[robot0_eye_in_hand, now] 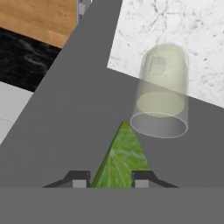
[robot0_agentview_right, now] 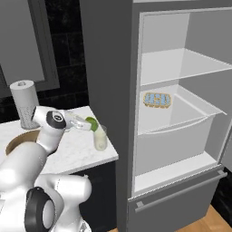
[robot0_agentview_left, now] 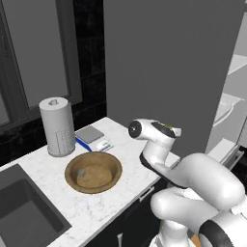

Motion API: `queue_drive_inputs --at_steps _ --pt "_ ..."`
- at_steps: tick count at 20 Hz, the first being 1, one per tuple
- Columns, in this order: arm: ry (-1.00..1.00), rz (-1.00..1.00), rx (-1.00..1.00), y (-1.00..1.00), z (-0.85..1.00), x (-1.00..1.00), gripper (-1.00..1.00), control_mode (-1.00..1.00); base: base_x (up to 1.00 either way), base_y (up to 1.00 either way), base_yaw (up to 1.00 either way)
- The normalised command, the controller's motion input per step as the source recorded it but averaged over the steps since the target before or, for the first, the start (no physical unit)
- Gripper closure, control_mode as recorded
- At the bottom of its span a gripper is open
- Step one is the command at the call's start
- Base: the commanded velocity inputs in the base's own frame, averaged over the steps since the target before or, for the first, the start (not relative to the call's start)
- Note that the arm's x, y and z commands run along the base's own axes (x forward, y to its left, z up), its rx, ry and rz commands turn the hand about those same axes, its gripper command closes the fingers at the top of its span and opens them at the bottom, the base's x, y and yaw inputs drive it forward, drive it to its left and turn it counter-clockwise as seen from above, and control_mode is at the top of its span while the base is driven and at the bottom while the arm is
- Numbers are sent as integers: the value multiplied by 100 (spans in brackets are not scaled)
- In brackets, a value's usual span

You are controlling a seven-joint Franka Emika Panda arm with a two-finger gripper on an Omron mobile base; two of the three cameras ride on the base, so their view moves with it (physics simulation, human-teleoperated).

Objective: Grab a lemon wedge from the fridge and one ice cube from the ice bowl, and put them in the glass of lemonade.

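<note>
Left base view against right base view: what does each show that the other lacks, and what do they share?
Left base view alone: the ice cube lying inside the ice bowl, the sink, and flat items beside the paper towel roll.

Right base view alone: the open fridge with a tray of food on its shelf, and the tool shut on the lemon wedge just above the glass of lemonade.

Shared: the marble counter, bowl and roll.
</note>
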Motion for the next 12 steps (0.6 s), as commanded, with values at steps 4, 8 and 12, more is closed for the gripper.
queue_drive_inputs --at_steps 4,8,12 --pt "0 0 0 0 -6 29 100 -100 0 0 0" --pt "0 0 -2 0 -19 26 100 -100 0 0 0" --pt "0 0 -3 0 -25 19 100 -100 0 0 0"
